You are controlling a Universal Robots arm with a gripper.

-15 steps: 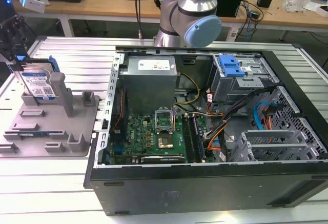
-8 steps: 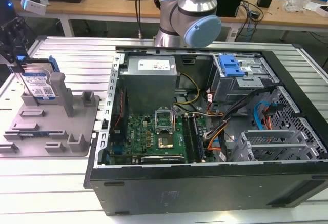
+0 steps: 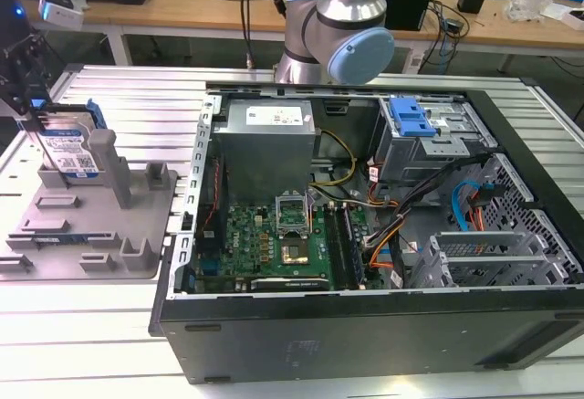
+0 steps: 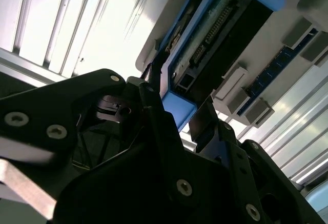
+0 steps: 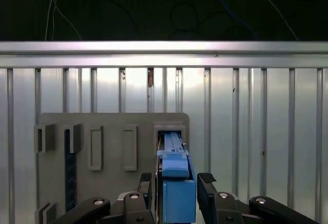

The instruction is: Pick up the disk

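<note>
Roughly at the grasping stage, with nothing lifted yet. Standing on edge at the exterior view's left, the disk [image 3: 68, 148], label face outward, lower edge seated among the upright posts of the grey fixture plate [image 3: 137, 235], well apart from the open computer case [image 3: 365, 326]. Reaching down onto it from above, the gripper [image 3: 36, 125].

Seen in the first wrist view: the disk's blue edge rail [image 5: 177, 183] running up between the two fingers [image 5: 207, 180], one on each side, spread just wider than the drive, with a slim dark line between pad and drive on either side. Judged not yet clamped, though close to touching. Much the same in the second wrist view: one thin finger [image 4: 154, 80] lying along the blue rail, the other just beside the opposite face, the drive's dark connector end [image 4: 210, 34] beyond them.

Done, as far as can be judged: approach and alignment over the drive. Left: closing on the drive and raising it clear of the fixture plate's slot.
</note>
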